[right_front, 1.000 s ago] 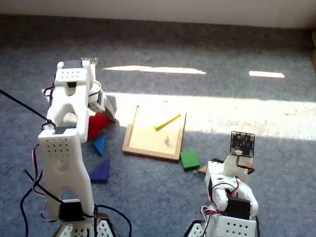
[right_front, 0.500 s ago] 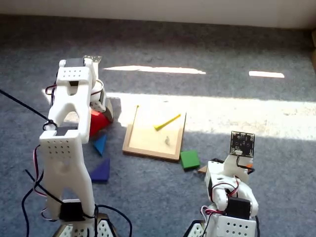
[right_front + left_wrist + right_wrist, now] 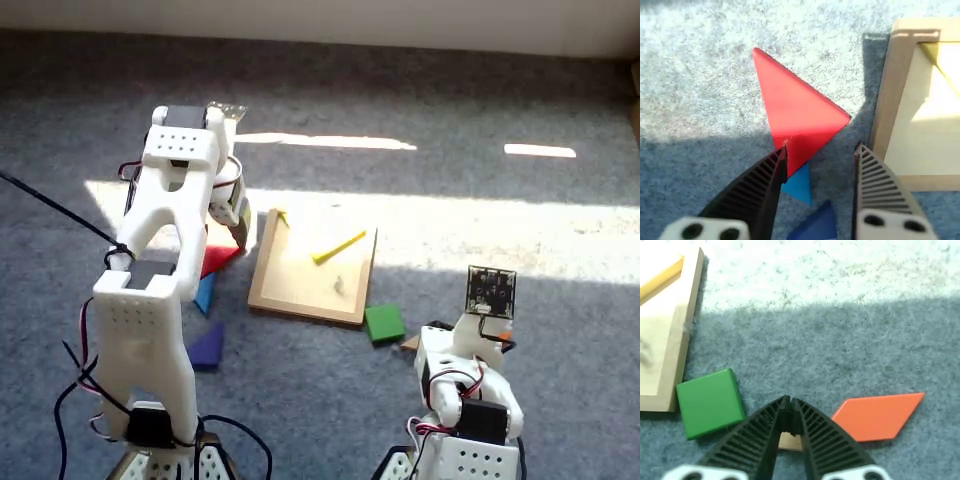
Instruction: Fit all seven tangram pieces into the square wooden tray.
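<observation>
Left gripper (image 3: 821,146) has swung toward the tray (image 3: 890,100), fingers (image 3: 760,185) spread; red triangle (image 3: 792,112) just ahead, long edge slanting away. Right gripper (image 3: 790,402) clenched, empty.

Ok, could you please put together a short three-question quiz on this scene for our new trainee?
1. True or false: the right gripper is open.
2. Which piece lies inside the wooden tray? A) green square B) yellow piece C) orange parallelogram
3. Fill in the colour: the open left gripper hangs above a corner of the ___ triangle.

Key: 1 false, its fingers are shut; 2 B; 3 red.
</observation>
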{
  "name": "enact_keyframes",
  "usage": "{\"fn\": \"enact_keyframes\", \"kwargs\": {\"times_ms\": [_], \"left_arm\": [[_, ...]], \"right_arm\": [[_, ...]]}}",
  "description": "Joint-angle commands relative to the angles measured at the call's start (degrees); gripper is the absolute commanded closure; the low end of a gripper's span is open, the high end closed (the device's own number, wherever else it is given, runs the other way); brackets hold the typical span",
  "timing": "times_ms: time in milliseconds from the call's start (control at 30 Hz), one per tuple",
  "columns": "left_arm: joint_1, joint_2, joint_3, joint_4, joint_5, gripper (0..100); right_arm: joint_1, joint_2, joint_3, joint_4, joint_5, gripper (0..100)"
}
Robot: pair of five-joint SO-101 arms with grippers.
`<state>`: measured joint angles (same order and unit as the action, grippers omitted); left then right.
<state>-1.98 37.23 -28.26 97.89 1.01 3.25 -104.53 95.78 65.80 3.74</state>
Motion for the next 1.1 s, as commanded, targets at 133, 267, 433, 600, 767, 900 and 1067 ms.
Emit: {"fn": "enact_keyframes", "kwargs": {"times_ms": [133,267,433,600,767,900,1067], "left_arm": [[-3.6,-3.5,-0.2,-1.1,-0.6,76],[-7.2,-0.6,-0.6,-3.5,-0.5,68],[-7.0,6.9,-1.2,-4.4,-0.7,68],[-5.1,14.8,-8.2,-3.0,-0.7,72],[-3.3,20.4,-17.2,1.3,-0.7,81],[-2.6,21.5,-19.7,2.2,-0.7,84],[-0.6,21.2,-20.0,2.5,-0.6,91]], "right_arm": [[0.7,-0.7,7.5,-1.2,0.7,99.4],[0.7,-0.7,7.5,-1.2,0.7,99.4],[0.7,-0.7,7.5,-1.2,0.7,99.4],[0.7,-0.7,7.5,-1.2,0.7,99.4],[0.7,-0.7,7.5,-1.2,0.7,99.4],[0.7,-0.7,7.5,-1.2,0.7,99.4],[0.7,-0.7,7.5,-1.2,0.7,99.4]]}}
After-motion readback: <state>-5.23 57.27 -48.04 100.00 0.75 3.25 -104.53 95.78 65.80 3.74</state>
